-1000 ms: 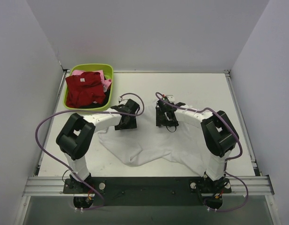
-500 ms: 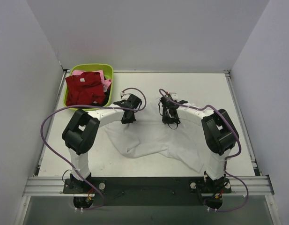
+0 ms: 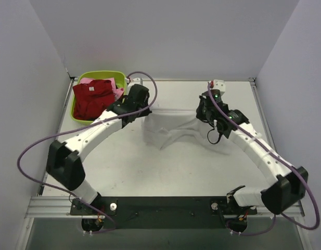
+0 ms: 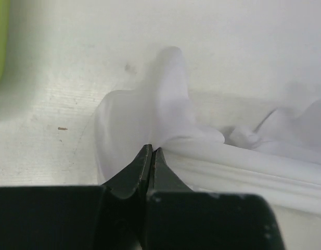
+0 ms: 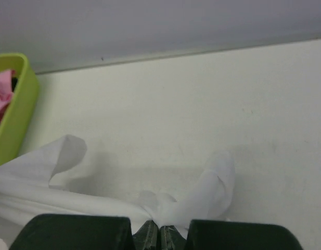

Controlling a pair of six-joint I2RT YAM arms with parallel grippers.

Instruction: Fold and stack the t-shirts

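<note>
Wrinkles rope the soft white t-shirt bunched between left fingers and right fingers, both pinching it.

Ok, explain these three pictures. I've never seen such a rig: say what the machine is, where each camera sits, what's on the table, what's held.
Two robot arms are bolted at the near edge of a table. The big picture looks down from above and behind them; the other two come from a camera on each wrist. A white t-shirt hangs stretched between the hands. The left hand and the right hand are each pinched shut on a fold of it. In the far left corner, a lime-green basin holds a dark red t-shirt with a pink t-shirt beside it.
</note>
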